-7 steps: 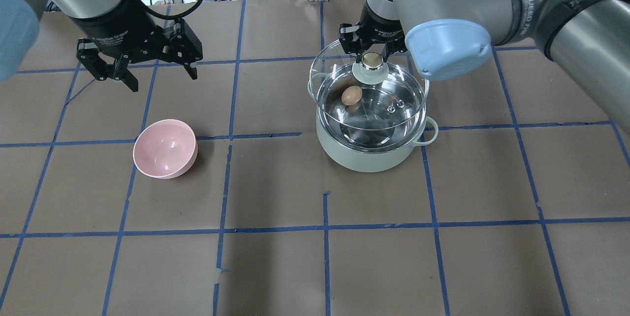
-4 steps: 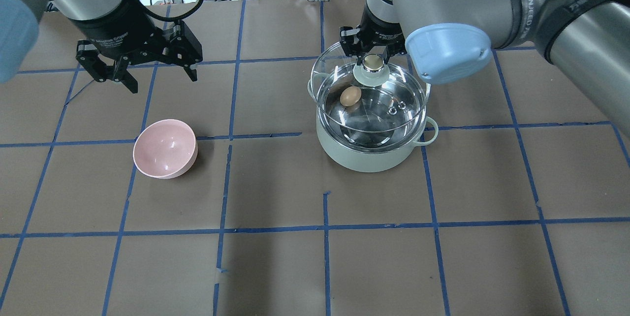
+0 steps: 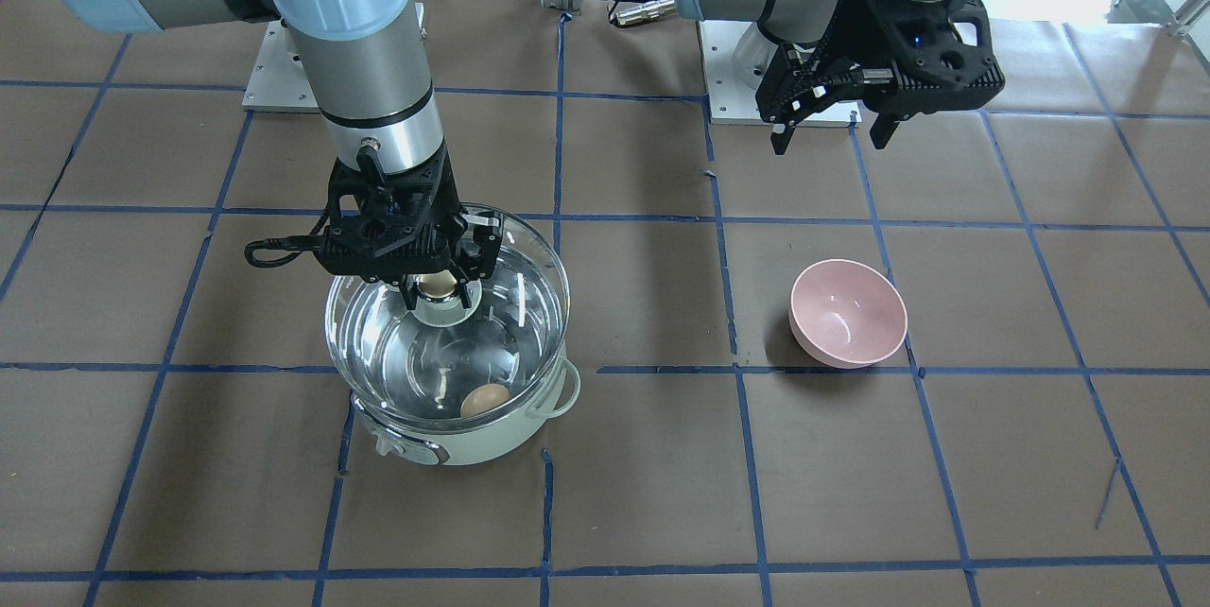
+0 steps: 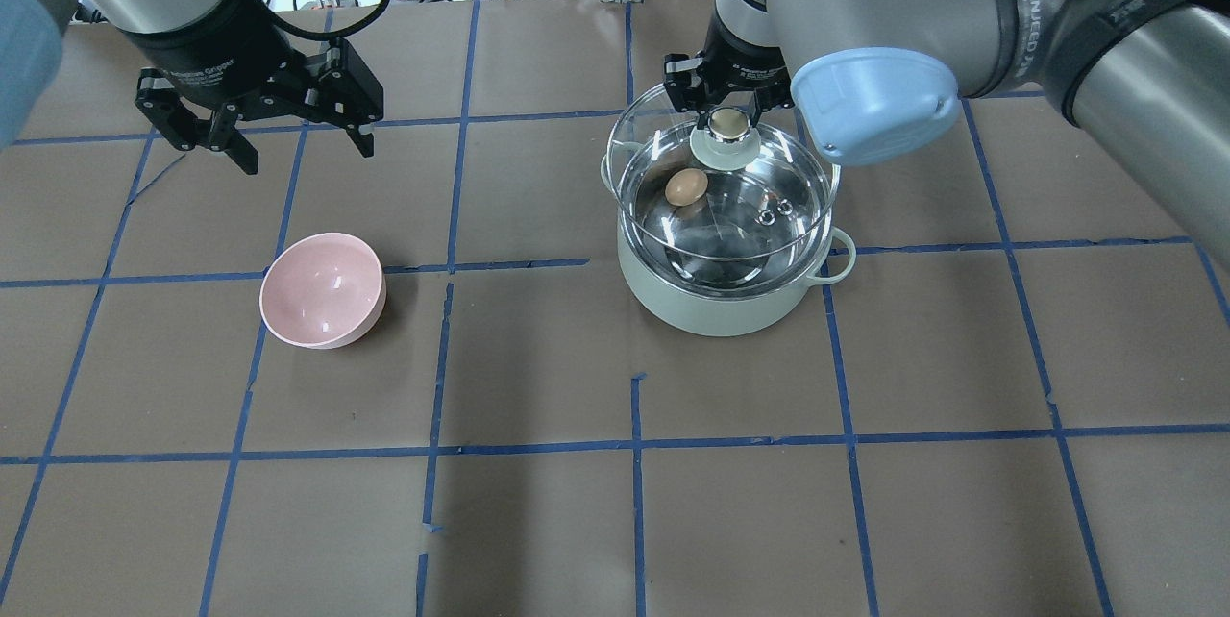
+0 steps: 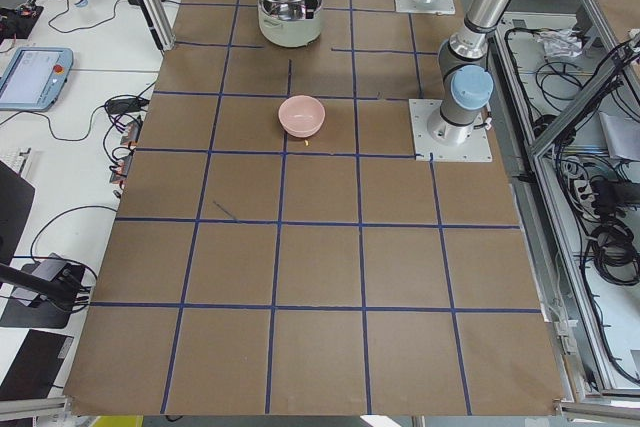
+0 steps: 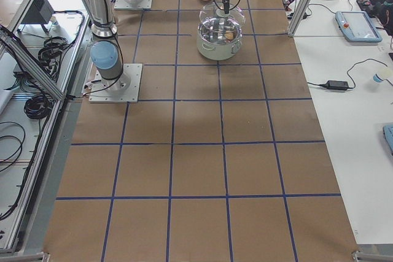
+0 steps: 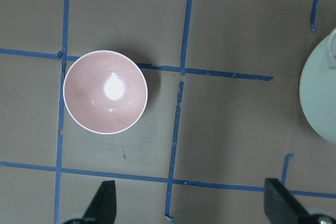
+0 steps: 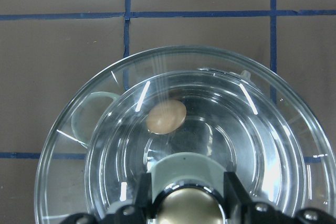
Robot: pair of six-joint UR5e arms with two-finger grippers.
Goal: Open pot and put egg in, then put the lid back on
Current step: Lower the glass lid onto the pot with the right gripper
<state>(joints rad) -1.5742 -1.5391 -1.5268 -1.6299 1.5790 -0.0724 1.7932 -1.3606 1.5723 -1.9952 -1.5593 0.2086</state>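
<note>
The right gripper (image 4: 727, 112) is clamped on the knob (image 4: 728, 121) of the lid (image 4: 716, 152), holding it just above the pot (image 4: 716, 305) near the middle of the bench, where the egg (image 4: 686, 186) lies inside. The left gripper (image 4: 307, 156) hangs wide and empty. The lid looks roughly centred over the rim, so lowering it now should seat it evenly.

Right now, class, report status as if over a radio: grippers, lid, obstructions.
Right gripper shut on knob of lid, held over pot, not seated. Egg inside pot. Left gripper open, empty. Pink bowl well aside.
</note>
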